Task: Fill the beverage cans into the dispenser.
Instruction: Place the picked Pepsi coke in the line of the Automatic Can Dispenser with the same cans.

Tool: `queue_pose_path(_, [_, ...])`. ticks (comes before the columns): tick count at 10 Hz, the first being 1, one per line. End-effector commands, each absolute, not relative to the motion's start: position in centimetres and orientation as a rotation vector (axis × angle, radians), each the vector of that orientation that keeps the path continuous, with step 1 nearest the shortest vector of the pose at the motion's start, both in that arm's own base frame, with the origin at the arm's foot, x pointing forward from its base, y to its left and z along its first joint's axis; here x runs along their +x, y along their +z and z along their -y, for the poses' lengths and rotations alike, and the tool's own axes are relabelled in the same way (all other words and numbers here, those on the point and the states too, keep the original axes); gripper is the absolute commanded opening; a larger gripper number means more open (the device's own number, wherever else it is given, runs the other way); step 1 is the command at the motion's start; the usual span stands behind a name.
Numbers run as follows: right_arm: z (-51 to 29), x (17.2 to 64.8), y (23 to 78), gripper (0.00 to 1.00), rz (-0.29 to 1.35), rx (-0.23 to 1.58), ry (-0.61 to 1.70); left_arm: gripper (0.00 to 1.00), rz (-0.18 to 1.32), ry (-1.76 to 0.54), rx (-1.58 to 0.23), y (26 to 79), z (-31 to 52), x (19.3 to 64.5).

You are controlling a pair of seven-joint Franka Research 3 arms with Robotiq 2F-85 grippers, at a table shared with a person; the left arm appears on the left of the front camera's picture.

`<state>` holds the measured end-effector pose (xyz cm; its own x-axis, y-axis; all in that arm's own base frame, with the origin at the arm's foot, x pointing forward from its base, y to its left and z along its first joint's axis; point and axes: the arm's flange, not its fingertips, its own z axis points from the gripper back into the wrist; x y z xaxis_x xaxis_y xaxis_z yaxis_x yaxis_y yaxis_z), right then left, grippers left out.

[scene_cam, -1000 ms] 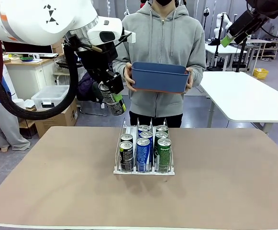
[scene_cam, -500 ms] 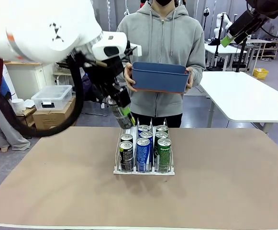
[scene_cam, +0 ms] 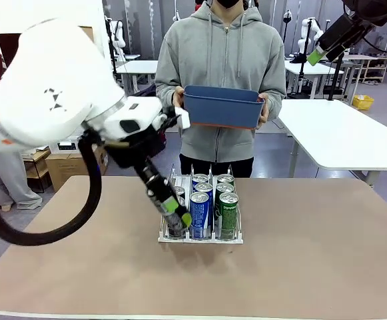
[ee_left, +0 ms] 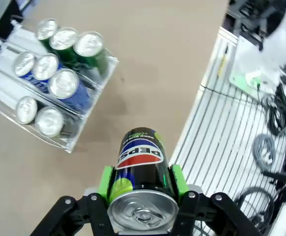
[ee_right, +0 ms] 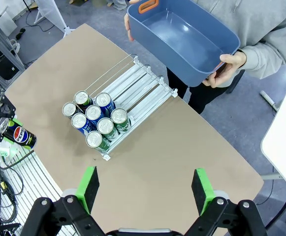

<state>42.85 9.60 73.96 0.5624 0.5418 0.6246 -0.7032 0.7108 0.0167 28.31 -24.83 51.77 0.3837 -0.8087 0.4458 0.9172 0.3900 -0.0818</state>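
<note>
We carry a slim black metal can with a red-white-blue logo in the left gripper, green pads clenched on its sides, silver top toward the wrist, low over the table by the near-left corner of the clear plastic three-lane dispenser; likely bound for the left lane, which holds two cans against three in the others. Right gripper hangs high, jaws wide, empty. Person holds the blue rectangular plastic bin behind the rack.

Eight cans stand in the dispenser on the table, before the person's bin.
</note>
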Motion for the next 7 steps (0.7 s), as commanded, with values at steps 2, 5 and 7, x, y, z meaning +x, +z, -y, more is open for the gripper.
queue_pose_path(2, [-9.5,42.8,73.9,1.00,0.635,0.298,0.757,0.57,0.356,-1.312,-0.247,48.8,23.5,27.8])
queue_pose_path(5, [-9.5,42.8,73.9,1.00,0.635,0.298,0.757,0.57,0.308,-1.336,-0.111,46.5,25.0,30.1])
queue_pose_path(7, [-9.5,42.8,73.9,1.00,0.635,0.298,0.757,0.57,0.280,-1.341,-0.143,46.0,24.1,28.6])
